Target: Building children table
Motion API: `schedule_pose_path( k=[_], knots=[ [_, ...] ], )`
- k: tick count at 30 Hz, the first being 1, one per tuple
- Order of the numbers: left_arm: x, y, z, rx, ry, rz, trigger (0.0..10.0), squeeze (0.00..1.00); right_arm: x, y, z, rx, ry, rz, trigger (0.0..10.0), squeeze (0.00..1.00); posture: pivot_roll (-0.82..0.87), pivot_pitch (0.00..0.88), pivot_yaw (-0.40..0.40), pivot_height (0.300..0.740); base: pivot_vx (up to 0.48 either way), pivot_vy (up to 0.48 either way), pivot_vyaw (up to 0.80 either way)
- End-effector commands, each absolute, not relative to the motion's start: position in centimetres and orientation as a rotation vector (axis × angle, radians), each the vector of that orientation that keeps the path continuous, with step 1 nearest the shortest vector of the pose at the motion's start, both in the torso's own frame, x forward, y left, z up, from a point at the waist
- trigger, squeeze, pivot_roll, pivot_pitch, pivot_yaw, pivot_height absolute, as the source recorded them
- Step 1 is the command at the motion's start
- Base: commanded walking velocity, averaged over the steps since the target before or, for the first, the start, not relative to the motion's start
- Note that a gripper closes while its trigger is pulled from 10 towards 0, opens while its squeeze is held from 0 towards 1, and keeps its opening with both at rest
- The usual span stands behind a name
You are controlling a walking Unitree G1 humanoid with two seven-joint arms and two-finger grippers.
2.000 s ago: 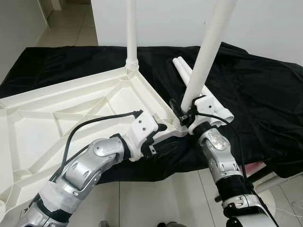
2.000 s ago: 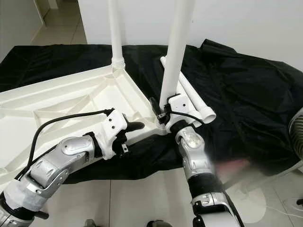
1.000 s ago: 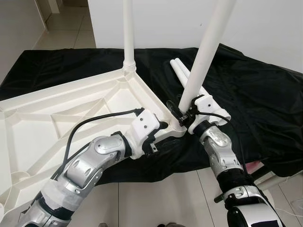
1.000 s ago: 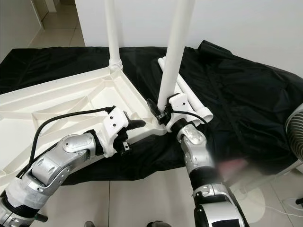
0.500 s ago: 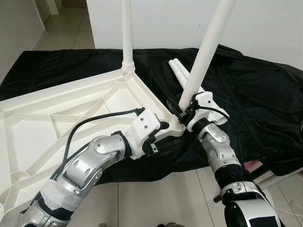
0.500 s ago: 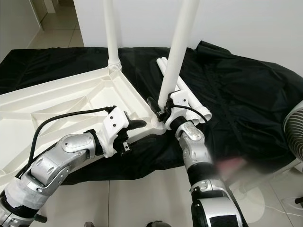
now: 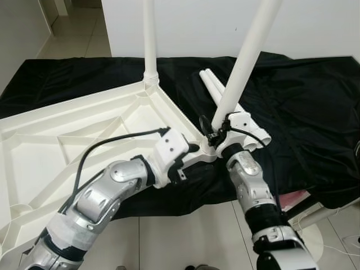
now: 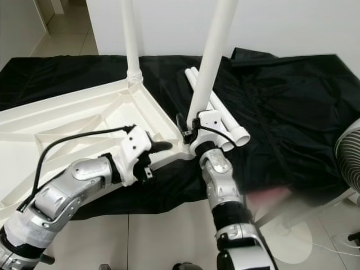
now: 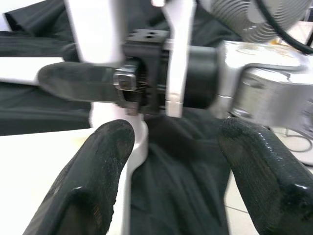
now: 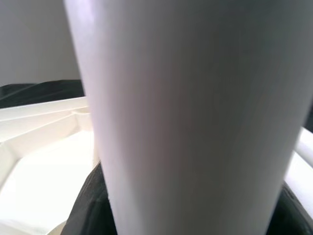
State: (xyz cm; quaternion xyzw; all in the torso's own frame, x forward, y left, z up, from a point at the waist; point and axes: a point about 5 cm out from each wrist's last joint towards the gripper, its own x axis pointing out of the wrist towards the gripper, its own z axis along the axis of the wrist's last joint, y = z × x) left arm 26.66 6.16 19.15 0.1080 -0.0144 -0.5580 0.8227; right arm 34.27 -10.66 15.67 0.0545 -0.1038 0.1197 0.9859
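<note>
Fitting the second leg is the step I judge to be in hand. The upturned white tabletop (image 7: 84,135) lies on the black cloth (image 7: 304,107), one leg (image 7: 149,39) already upright in its far corner. My right gripper (image 7: 212,130) grips the second leg (image 7: 242,62) low down, its foot at the near corner socket (image 7: 207,151), the leg tilted toward my right. My left gripper (image 9: 171,161) sits at the tabletop's near edge, just beside that socket, fingers spread wide and holding nothing.

Next I would bring the leg upright and press or twist it home, left gripper bracing the edge.

Two spare legs (image 7: 225,95) lie on the cloth behind. Both raised legs run out of frame at the top. I cannot tell how far the foot has entered the socket; the right wrist view is too close and blurred to help.
</note>
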Motion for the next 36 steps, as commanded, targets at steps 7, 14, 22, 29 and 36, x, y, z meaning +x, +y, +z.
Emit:
schedule_pose_path(
  k=[7,14,22,29,36],
  knots=[
    [27.0,6.5,19.1,0.248,-0.023,-1.206,10.0,0.00,33.3,-10.6,12.9,0.175,-0.064,-0.044,10.0,0.00,-0.04,0.091,-0.039,0.740,0.000,0.000,0.00],
    [27.2,6.7,19.1,0.247,-0.028,-1.191,10.0,0.00,33.2,-9.8,13.3,0.206,-0.078,-0.033,10.0,0.00,-0.04,0.083,-0.044,0.740,0.000,0.000,0.00],
    [27.3,6.8,19.0,0.245,-0.024,-1.180,10.0,0.00,33.2,-10.9,14.1,0.209,-0.147,0.031,10.0,1.00,-0.04,0.072,-0.048,0.740,0.000,0.000,0.00],
    [27.3,6.7,19.0,0.243,-0.028,-1.181,10.0,0.00,33.3,-11.8,14.5,0.178,-0.174,0.153,10.0,1.00,-0.04,0.065,-0.045,0.740,0.000,0.000,0.00],
    [27.3,6.5,19.1,0.242,-0.031,-1.187,10.0,0.00,33.3,-12.6,14.2,0.119,-0.168,0.267,10.0,0.00,-0.04,0.065,-0.041,0.740,0.000,0.000,0.00]
  ],
)
